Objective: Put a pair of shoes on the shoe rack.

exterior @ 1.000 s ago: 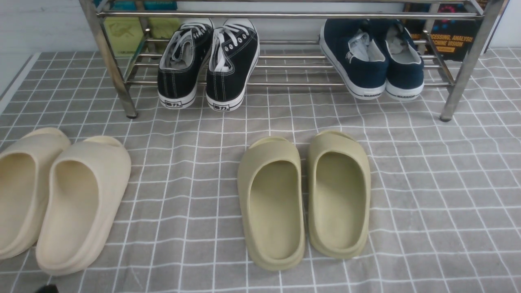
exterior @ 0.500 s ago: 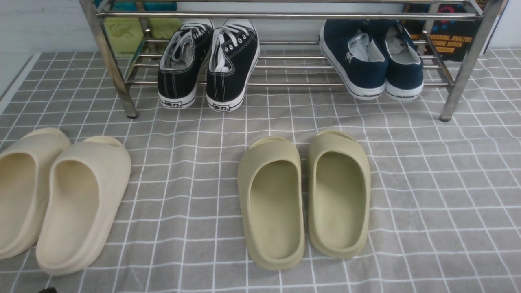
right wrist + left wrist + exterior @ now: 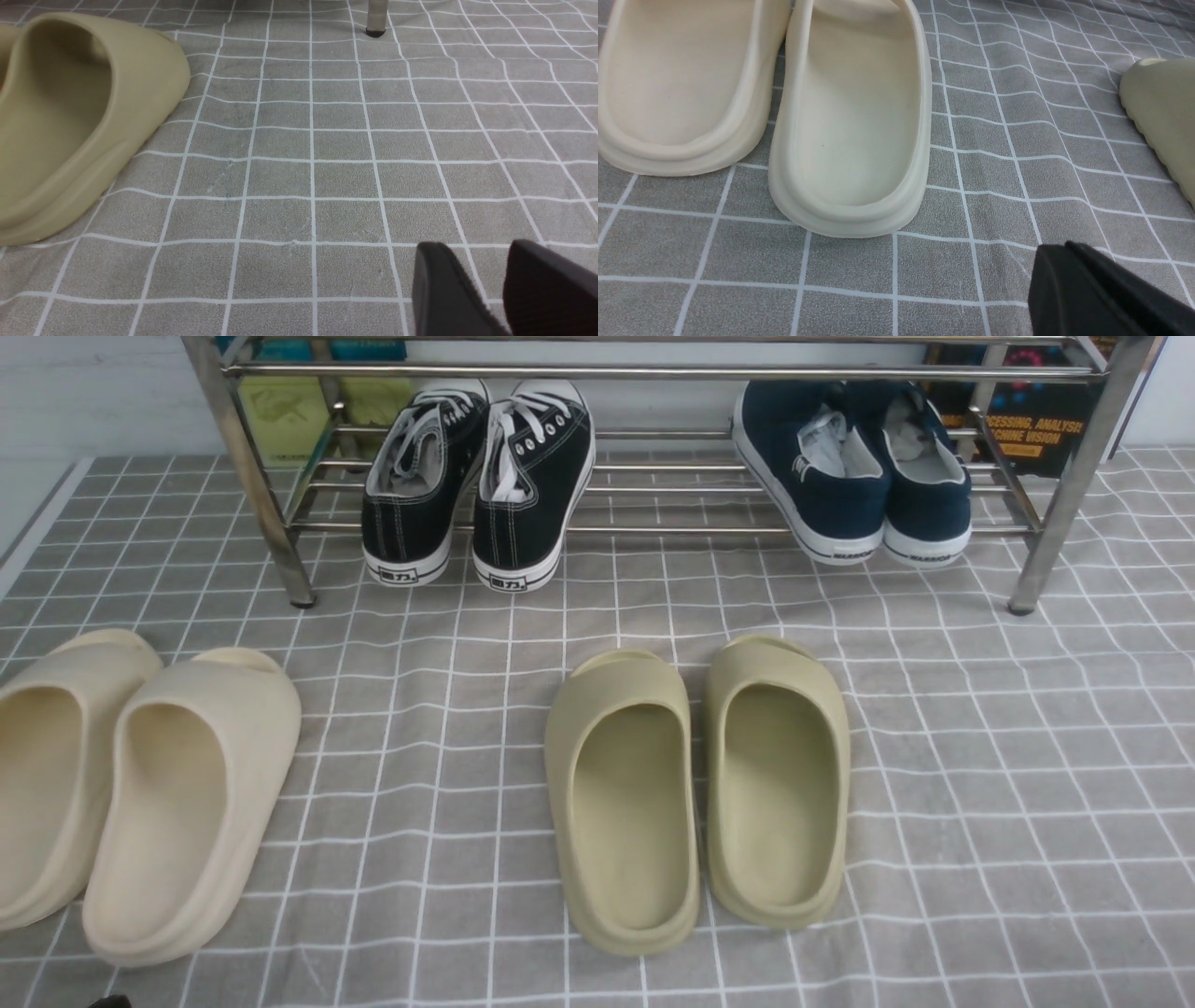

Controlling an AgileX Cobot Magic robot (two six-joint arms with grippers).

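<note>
You see the pair of shoes [image 3: 478,476] already resting on the lower rails of the shoe rack [image 3: 653,371], toward its left end, heels toward you and side by side. The 2 navy sneakers [image 3: 854,467] sit on the same rails, toward the right end. On the grey checked worktop [image 3: 980,756] in front, 2 beige slides [image 3: 140,784] lie at the left and 2 olive slides [image 3: 695,784] near the middle. Your right tool [image 3: 481,289] hangs just above the cloth, fingers narrowly parted and holding nothing. Your left tool [image 3: 1101,291] shows as 1 dark mass near the beige slides; it is closed.
</note>
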